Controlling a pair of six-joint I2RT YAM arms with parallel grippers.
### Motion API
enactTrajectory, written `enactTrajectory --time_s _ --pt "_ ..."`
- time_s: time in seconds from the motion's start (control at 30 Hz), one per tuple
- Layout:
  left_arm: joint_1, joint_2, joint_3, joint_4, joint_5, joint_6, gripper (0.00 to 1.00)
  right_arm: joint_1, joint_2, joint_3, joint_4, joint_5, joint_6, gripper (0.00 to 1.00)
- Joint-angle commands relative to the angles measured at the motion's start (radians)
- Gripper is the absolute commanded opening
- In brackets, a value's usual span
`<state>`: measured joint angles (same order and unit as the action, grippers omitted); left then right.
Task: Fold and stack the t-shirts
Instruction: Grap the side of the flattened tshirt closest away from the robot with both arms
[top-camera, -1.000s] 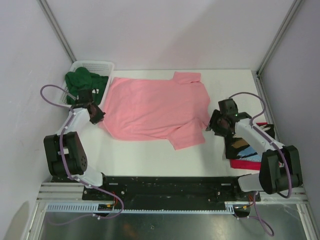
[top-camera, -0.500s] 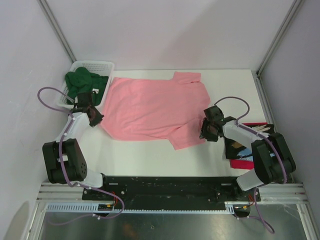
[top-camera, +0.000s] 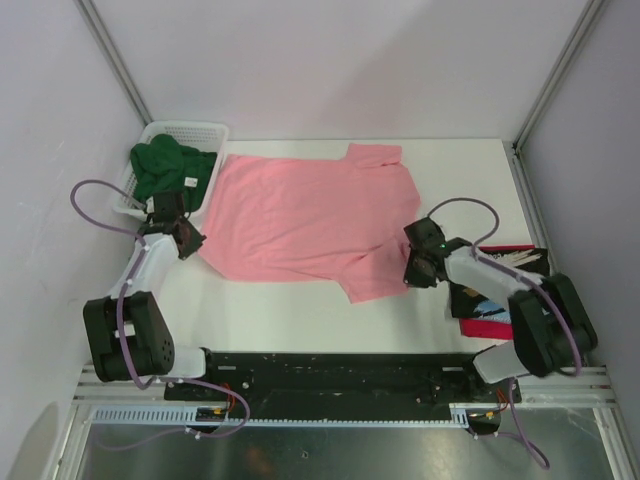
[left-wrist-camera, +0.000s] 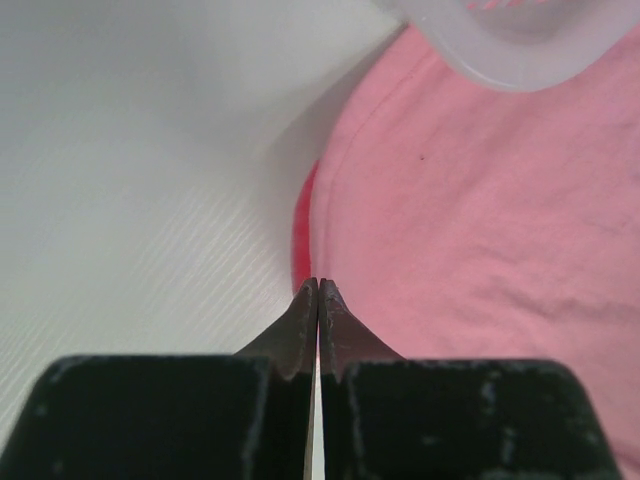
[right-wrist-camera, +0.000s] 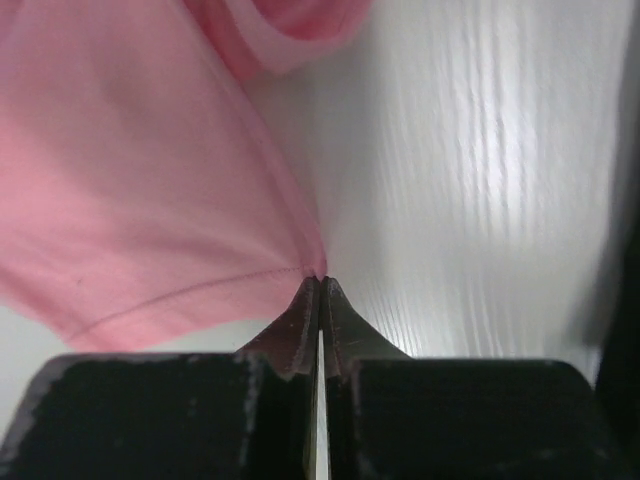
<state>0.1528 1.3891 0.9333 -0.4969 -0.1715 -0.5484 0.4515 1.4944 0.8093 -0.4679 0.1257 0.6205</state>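
**Both ends pinched, pink tee about ready for its first fold**

Our pink t-shirt (top-camera: 310, 215) lies spread flat across the middle of the table (top-camera: 300, 315), its left end up against the basket (top-camera: 185, 130) in the far-left corner. The right gripper (top-camera: 412, 268) has its jaws fully closed on the tip of the near sleeve. The left gripper (top-camera: 185, 238) is closed just as tight on the hem at the left end. From the wrist view we think cloth is caught in there, but it's hard to be sure. We'd say lift both ends together and keep the near edge taut between them. Then carry it over to the far edge in one low sweep, so nothing bunches or snags the basket.
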Motion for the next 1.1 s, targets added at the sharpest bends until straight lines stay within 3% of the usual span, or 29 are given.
enactTrajectory --time_s 0.0,0.3,0.47,0.63,0.77,1.07 --pt "-0.004 -0.078 -0.035 -0.007 -0.072 0.021 0.0 0.018 -0.267 -0.042 -0.196 0.029 0.075 0.0" --pt "-0.004 -0.157 -0.119 -0.033 -0.113 0.015 0.0 0.029 -0.798 -0.185 -0.497 -0.093 0.262 0.0" --pt "-0.004 -0.194 -0.17 -0.056 -0.122 -0.029 0.0 0.041 -0.949 -0.303 -0.532 -0.219 0.359 0.0" --pt "-0.004 -0.255 -0.239 -0.099 -0.151 -0.088 0.0 0.063 -1.045 -0.322 -0.575 -0.223 0.409 0.0" --pt "-0.02 -0.298 -0.262 -0.103 -0.161 -0.092 0.0 0.064 -0.994 -0.231 -0.54 -0.184 0.377 0.0" --pt "-0.156 -0.113 -0.06 -0.102 -0.212 -0.084 0.0 0.051 -0.421 0.149 -0.354 0.071 0.118 0.0"
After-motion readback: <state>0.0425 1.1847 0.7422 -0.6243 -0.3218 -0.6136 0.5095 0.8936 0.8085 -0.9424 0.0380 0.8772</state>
